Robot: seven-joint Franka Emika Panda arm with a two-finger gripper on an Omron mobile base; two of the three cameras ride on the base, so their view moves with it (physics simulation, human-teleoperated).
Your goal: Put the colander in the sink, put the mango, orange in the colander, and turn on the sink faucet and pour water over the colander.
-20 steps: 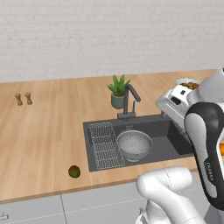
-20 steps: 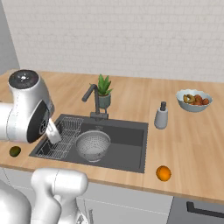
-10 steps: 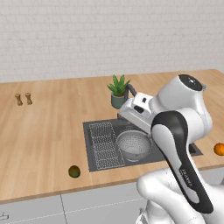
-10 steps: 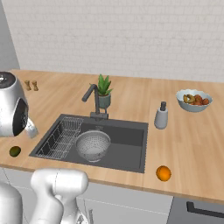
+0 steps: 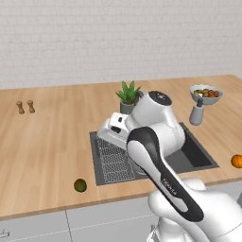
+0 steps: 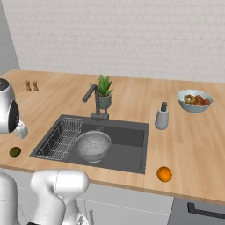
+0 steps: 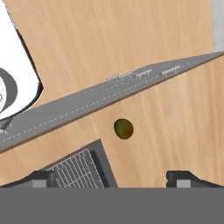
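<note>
Rendered kitchen, wooden counter [image 6: 132, 96], inset sink [image 6: 127, 151], faucet [image 6: 93, 102], brick wall [image 6: 132, 35]

End effector [image 7: 112, 177] empty, fingertips apart

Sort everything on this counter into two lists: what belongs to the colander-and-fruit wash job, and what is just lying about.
Belongs to the job:
colander, in the sink
mango, on the counter left of the sink
orange, on the counter right of the sink
sink faucet
gripper, open, over the counter near the mango

Just lying about:
potted plant
white fruit bowl
soap dispenser
two small shakers
</note>
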